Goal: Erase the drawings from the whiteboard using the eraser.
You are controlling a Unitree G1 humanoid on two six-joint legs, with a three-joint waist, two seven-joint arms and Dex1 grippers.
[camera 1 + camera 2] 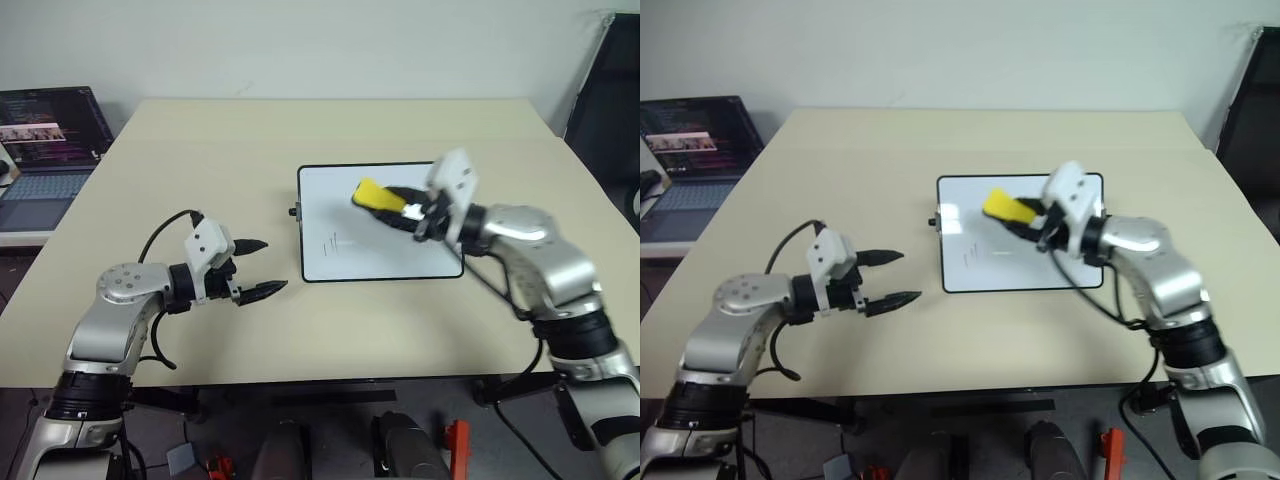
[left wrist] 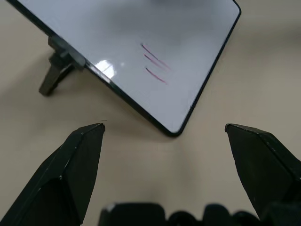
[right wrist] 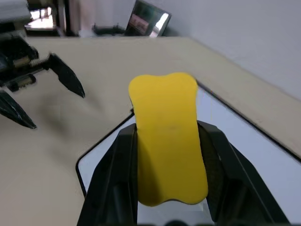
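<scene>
The whiteboard (image 1: 380, 255) sits slightly tilted on the tan table, black-framed, with a small knob on its left edge. The drawings (image 1: 336, 242) are a few thin short strokes near its lower left, also seen as the drawings (image 2: 155, 62) in the left wrist view. My right gripper (image 1: 400, 212) hovers over the board's upper middle, shut on the yellow eraser (image 1: 376, 196), which juts toward the left; the eraser (image 3: 167, 136) sits clamped between both black fingers. My left gripper (image 1: 258, 268) stands open over bare table to the left of the board, holding nothing.
An open laptop (image 1: 45, 150) sits on a side surface at the far left. A dark flat panel stands at the far right. The table (image 1: 200, 160) stretches wide behind and to the left of the board.
</scene>
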